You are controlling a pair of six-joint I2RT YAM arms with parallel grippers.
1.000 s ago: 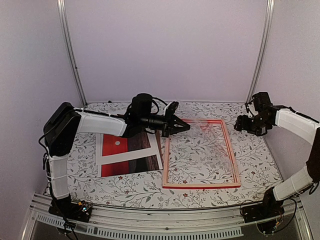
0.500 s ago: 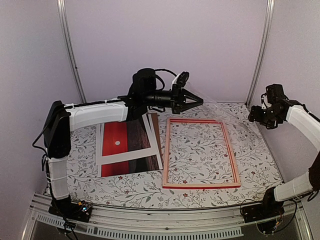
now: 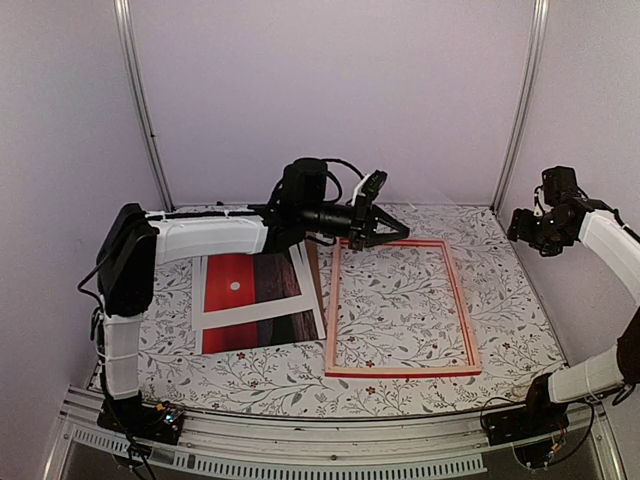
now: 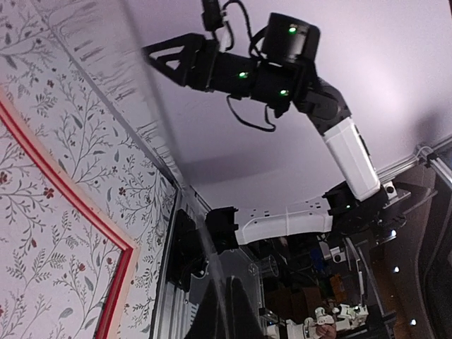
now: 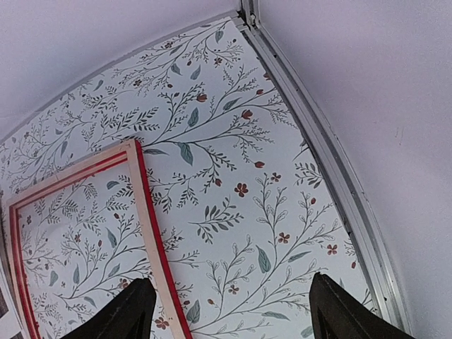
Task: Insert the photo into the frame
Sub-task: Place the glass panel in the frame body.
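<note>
The photo, red and dark brown with a white dot, lies flat left of the frame with white mat strips across it. The frame lies on the floral table, its opening showing the tablecloth; its red rail also shows in the right wrist view. My left gripper hovers over the frame's far side, shut on a thin clear pane whose edge runs between the fingers. My right gripper is raised at the far right, open and empty, above bare tablecloth beside the frame.
A brown backing board peeks out between the photo and the frame. Metal posts and pale walls close in the back and sides. A metal rail runs along the near edge.
My left gripper rose off the frame with the clear pane, moved right, then dipped a little. My right arm drew back toward the right wall.
</note>
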